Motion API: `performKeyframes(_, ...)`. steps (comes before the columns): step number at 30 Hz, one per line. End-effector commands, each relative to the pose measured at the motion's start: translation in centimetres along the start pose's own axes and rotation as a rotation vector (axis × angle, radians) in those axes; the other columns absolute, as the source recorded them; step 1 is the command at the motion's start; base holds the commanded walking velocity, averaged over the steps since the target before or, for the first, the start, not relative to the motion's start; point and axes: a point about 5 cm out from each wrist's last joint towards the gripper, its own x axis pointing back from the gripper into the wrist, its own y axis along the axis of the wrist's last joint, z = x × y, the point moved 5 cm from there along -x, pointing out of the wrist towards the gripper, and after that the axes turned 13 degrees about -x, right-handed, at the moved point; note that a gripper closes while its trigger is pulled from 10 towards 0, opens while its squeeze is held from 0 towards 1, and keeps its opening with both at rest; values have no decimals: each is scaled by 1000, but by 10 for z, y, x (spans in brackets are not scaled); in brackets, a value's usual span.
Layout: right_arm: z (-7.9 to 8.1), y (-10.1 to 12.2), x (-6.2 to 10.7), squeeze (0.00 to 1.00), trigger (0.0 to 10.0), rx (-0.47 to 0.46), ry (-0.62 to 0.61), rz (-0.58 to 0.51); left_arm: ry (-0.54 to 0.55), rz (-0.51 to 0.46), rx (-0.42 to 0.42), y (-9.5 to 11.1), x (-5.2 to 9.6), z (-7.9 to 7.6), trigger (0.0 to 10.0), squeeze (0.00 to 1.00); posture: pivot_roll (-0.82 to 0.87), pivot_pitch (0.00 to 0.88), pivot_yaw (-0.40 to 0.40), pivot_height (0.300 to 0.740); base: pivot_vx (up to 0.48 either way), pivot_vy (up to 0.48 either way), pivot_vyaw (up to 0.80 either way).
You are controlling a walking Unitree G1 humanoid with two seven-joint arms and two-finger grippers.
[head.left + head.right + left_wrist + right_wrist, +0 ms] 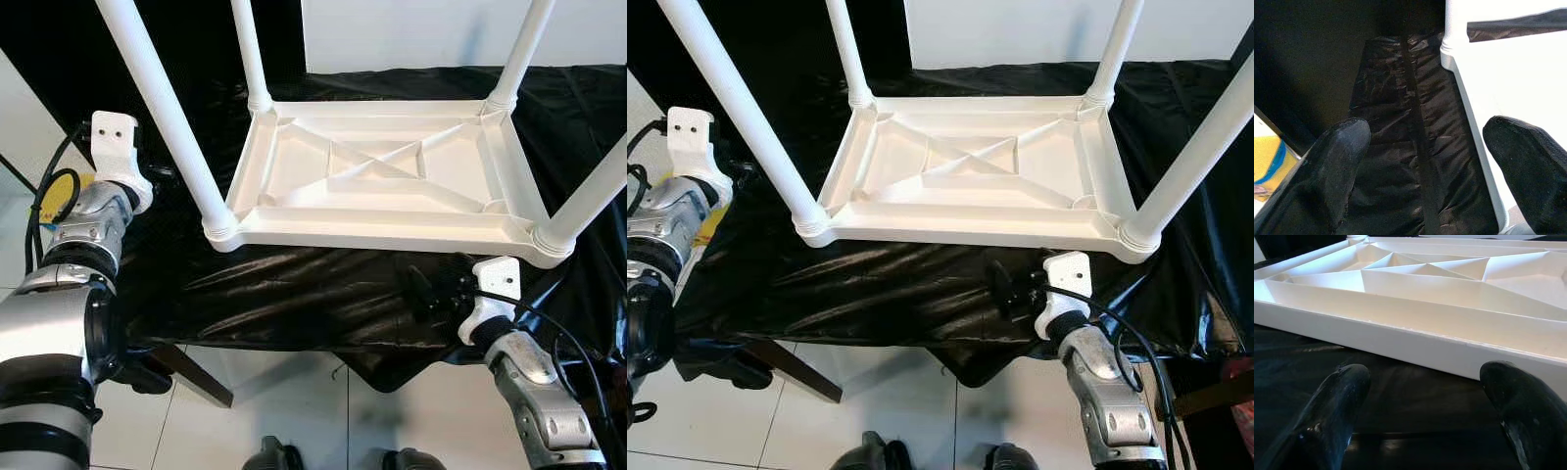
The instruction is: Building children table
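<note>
Left eye view shows a white plastic children table (392, 176) lying upside down on a black shiny cover (294, 294), which is spread over a raised surface. The underside of the table top faces up, with ribs that cross in the middle. Four white round legs stand up from its corners: the near left leg (167, 108), the far left leg (250, 54), the far right leg (519, 54) and the near right leg (593, 196).

The left gripper (1420, 161) is at the left of the table, near the near left leg and above the black cover. In the left wrist view its two black fingers (1337, 161) stand apart with nothing between them; the white edge of the table runs just beside one finger, and I cannot tell if they touch.

The right gripper (1420, 406) is in front of the near long edge of the table, close to the near right corner. In the right wrist view its fingers (1337, 401) are spread and hold nothing; they point at the white rim, apart from it.

Below the cover is a light tiled floor (294, 411).
</note>
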Motion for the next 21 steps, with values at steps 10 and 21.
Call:
performKeyframes(10,8,-5,-3,0,10000,-43,-10,-2,227,30,3,-5,10,37,10000,0,-188,103,84,740,0,0,0)
performKeyframes(21,7,-2,-6,0,10000,-48,-23,-22,343,47,43,-10,15,47,10000,0,-189,103,84,740,0,0,0)
